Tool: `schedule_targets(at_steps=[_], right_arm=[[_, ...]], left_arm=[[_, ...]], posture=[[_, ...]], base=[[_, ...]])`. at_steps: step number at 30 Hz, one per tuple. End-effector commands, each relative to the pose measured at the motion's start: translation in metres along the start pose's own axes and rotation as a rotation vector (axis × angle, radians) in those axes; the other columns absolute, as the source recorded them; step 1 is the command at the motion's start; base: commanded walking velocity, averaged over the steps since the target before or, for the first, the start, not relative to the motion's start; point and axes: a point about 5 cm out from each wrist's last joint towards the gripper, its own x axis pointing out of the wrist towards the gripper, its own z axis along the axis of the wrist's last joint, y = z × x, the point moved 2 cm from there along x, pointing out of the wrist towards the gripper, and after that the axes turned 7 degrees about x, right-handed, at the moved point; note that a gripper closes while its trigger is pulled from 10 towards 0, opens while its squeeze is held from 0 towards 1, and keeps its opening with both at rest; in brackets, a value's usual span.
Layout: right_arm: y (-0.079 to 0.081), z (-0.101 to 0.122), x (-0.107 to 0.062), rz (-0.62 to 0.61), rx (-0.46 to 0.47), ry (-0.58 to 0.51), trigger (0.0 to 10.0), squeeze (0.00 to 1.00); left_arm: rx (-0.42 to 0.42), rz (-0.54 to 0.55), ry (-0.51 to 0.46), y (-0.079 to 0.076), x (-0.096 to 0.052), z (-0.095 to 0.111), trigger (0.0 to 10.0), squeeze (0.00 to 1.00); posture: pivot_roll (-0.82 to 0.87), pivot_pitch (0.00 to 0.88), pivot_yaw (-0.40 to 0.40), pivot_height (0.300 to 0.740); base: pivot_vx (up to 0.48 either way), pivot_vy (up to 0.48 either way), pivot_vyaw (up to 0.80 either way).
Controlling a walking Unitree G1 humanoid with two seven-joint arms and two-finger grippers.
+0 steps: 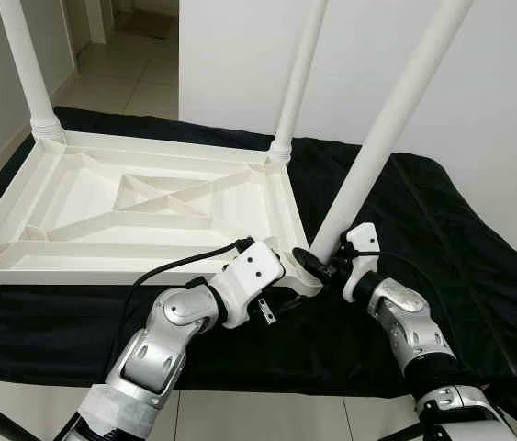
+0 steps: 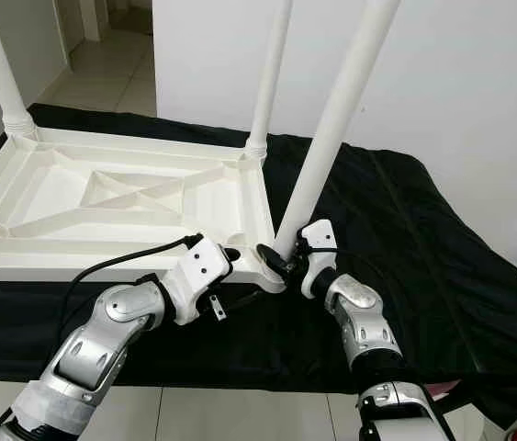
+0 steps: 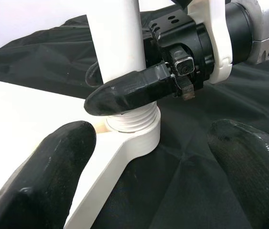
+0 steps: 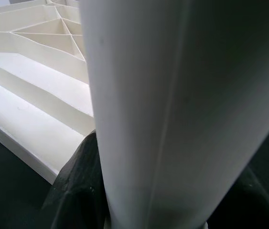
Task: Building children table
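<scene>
Gripping the tilted white leg (image 1: 382, 129) near its threaded base, my right gripper (image 1: 329, 262) has its fingers clamped around it at the near right corner socket (image 3: 136, 136) of the upturned white tabletop (image 1: 139, 216). Beside it, my left gripper (image 1: 281, 266) spreads its fingers (image 3: 43, 176) wide on either side of that corner, holding nothing. The tabletop lies on a black cloth (image 1: 442, 239). Farther back, two more legs (image 1: 299, 78) stand upright in the far corners.
</scene>
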Motion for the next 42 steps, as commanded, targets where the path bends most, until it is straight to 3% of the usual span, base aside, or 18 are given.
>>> schedule_targets(at_steps=[1, 4, 5, 13, 14, 16, 18, 19, 21, 22, 24, 27, 30, 32, 41, 42], right_arm=[[0.006, -0.015, -0.003, 0.037, -0.009, 0.061, 0.0, 0.00], [0.005, -0.019, -0.006, 0.026, -0.010, 0.067, 0.0, 0.00], [0.005, -0.020, -0.006, 0.023, -0.011, 0.067, 10.0, 0.00], [0.001, -0.020, -0.008, -0.102, 0.025, 0.047, 10.0, 0.00], [-0.003, -0.021, -0.008, -0.213, -0.006, 0.062, 10.0, 0.00], [-0.003, -0.021, -0.008, -0.213, -0.006, 0.062, 10.0, 0.00], [-0.004, -0.021, -0.008, -0.329, 0.002, 0.067, 10.0, 0.00], [-0.004, -0.021, -0.008, -0.329, 0.002, 0.067, 10.0, 0.00], [0.000, -0.021, -0.008, -0.492, 0.061, 0.048, 10.0, 0.00], [0.000, -0.021, -0.008, -0.492, 0.061, 0.048, 10.0, 0.00], [0.006, -0.019, -0.012, -0.618, 0.093, 0.018, 10.0, 0.00], [0.012, -0.018, -0.013, -0.645, 0.110, 0.016, 10.0, 0.00], [0.037, -0.013, -0.013, -0.675, 0.139, -0.011, 10.0, 0.00], [0.042, -0.011, -0.013, -0.670, 0.139, -0.022, 10.0, 0.00], [0.044, -0.007, -0.017, -0.706, 0.129, -0.003, 10.0, 0.00], [0.045, -0.006, -0.017, -0.702, 0.133, -0.006, 10.0, 1.00]], left_arm=[[-0.011, 0.038, -0.008, 0.002, 0.002, 0.003, 10.0, 0.00], [-0.013, 0.035, -0.010, 0.001, 0.002, 0.004, 10.0, 0.00], [-0.013, 0.035, -0.011, 0.001, 0.002, 0.004, 10.0, 0.00], [-0.018, 0.023, -0.011, -0.002, 0.002, 0.004, 10.0, 0.00], [-0.021, 0.022, -0.012, -0.003, 0.002, 0.004, 10.0, 0.00], [-0.021, 0.022, -0.012, -0.003, 0.002, 0.004, 10.0, 0.00], [-0.024, 0.018, -0.014, -0.004, 0.003, 0.004, 10.0, 0.00], [-0.024, 0.018, -0.014, -0.004, 0.003, 0.004, 10.0, 0.00], [-0.027, 0.011, -0.018, -0.006, 0.004, 0.005, 10.0, 0.00], [-0.027, 0.011, -0.018, -0.006, 0.004, 0.005, 10.0, 0.00], [-0.028, 0.007, -0.020, -0.007, 0.005, 0.005, 10.0, 0.00], [-0.028, 0.007, -0.020, -0.006, 0.005, 0.005, 10.0, 0.00], [-0.028, 0.007, -0.018, -0.005, 0.004, 0.005, 10.0, 0.00], [-0.028, 0.008, -0.017, -0.004, 0.004, 0.004, 10.0, 0.00], [-0.026, 0.007, -0.017, -0.004, 0.004, 0.004, 10.0, 0.00], [-0.026, 0.008, -0.017, -0.003, 0.004, 0.004, 10.0, 0.00]], posture=[[0.01, 0.000, -0.133, 0.740], [0.01, 0.000, -0.131, 0.740], [0.01, 0.000, -0.131, 0.740], [0.00, 0.000, -0.128, 0.740], [-0.01, 0.000, -0.127, 0.740], [-0.01, 0.000, -0.127, 0.740], [-0.01, 0.000, -0.125, 0.740], [-0.01, 0.000, -0.125, 0.740], [-0.02, 0.000, -0.122, 0.740], [-0.02, 0.000, -0.122, 0.740], [-0.02, 0.000, -0.121, 0.740], [-0.02, 0.000, -0.122, 0.740], [-0.03, 0.000, -0.119, 0.740], [-0.03, 0.000, -0.119, 0.740], [-0.03, 0.000, -0.116, 0.740], [-0.03, 0.000, -0.116, 0.740]], base=[[0.000, 0.000, 0.00], [0.000, 0.000, 0.00], [0.000, 0.000, 0.00], [0.000, 0.000, 0.00], [0.000, 0.000, 0.00], [0.000, 0.000, 0.00], [0.000, 0.000, 0.00], [0.000, 0.000, 0.00], [0.000, 0.000, 0.00], [0.000, 0.000, 0.00], [0.000, 0.000, 0.00], [0.000, 0.000, 0.00], [0.000, 0.000, 0.00], [0.000, 0.000, 0.00], [0.000, 0.000, 0.00], [0.000, 0.000, 0.00]])
